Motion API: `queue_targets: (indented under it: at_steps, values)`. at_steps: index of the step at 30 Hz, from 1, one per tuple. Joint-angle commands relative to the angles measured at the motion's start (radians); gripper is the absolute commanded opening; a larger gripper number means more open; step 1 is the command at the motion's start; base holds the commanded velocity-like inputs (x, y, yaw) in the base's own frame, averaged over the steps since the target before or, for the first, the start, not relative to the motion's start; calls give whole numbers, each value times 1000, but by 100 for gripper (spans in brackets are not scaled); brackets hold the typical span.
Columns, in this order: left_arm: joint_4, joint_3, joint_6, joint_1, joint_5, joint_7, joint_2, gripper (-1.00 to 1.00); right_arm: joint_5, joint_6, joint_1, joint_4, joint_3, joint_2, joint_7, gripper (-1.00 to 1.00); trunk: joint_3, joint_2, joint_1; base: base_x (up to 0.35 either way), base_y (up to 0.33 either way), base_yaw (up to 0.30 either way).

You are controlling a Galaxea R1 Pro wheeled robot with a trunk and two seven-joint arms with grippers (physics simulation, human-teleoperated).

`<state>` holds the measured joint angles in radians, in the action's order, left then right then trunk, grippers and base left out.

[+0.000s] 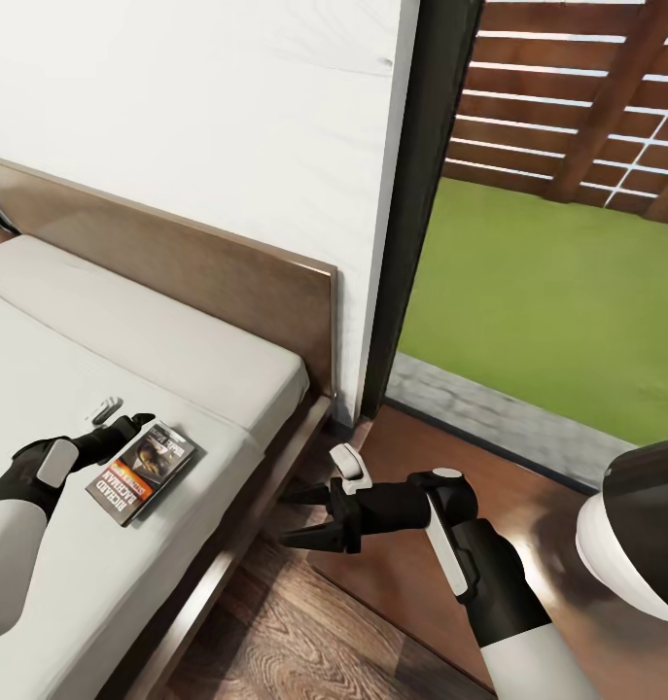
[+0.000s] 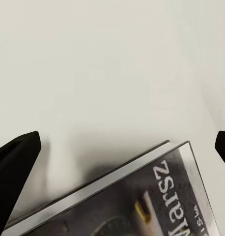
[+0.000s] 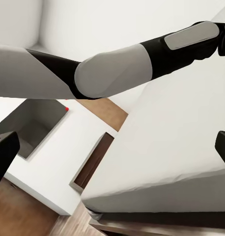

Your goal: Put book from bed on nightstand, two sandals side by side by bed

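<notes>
The book (image 1: 142, 472) lies flat on the bed's off-white mattress (image 1: 129, 340) near its edge, dark cover up with an orange band. My left gripper (image 1: 137, 426) hovers just over the book's far end, open. In the left wrist view the book (image 2: 142, 206) sits between the spread fingers (image 2: 14, 167). My right gripper (image 1: 299, 515) is open and empty, level with the bed frame beside the mattress and above the glossy reddish-brown nightstand (image 1: 392, 603). In the right wrist view it looks across the mattress (image 3: 181, 147) at my left arm (image 3: 117, 69). The sandals are out of view.
The dark wooden headboard (image 1: 207, 262) runs along the white wall. A tall dark-framed window (image 1: 421, 194) beside the nightstand shows grass and a slatted fence. Wood-plank floor (image 1: 265, 632) lies between bed frame and nightstand.
</notes>
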<state>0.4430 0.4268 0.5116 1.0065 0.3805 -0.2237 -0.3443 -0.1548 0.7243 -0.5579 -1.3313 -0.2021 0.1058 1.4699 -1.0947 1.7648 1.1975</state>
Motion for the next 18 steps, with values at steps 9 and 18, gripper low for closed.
queue_targets:
  at_steps: [9,18]
  values:
    - [-3,5,12,0,-2,1,1,100,-3,8,0,0,0,0,2,100,-1,0,0,0,0,0]
    - [-7,5,12,0,-2,0,1,100,-3,7,0,0,0,0,2,100,-1,0,0,0,0,0]
